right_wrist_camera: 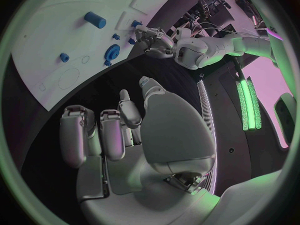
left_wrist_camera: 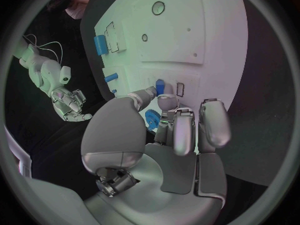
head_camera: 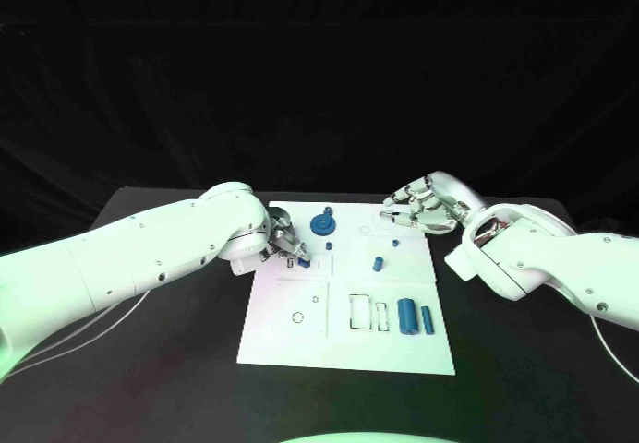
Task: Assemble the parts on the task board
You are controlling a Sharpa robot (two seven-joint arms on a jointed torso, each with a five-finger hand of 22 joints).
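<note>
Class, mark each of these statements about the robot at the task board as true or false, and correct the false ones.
1. The left hand is at a small blue part on the task board. True.
2. The right hand holds the blue gear. False: it holds nothing and sits at the board's far right corner, with the blue gear lying apart from it on the board.
3. Two blue cylinders lie side by side on the near part of the board. True.
4. The task board is black. False: it is white, on a black table.
</note>
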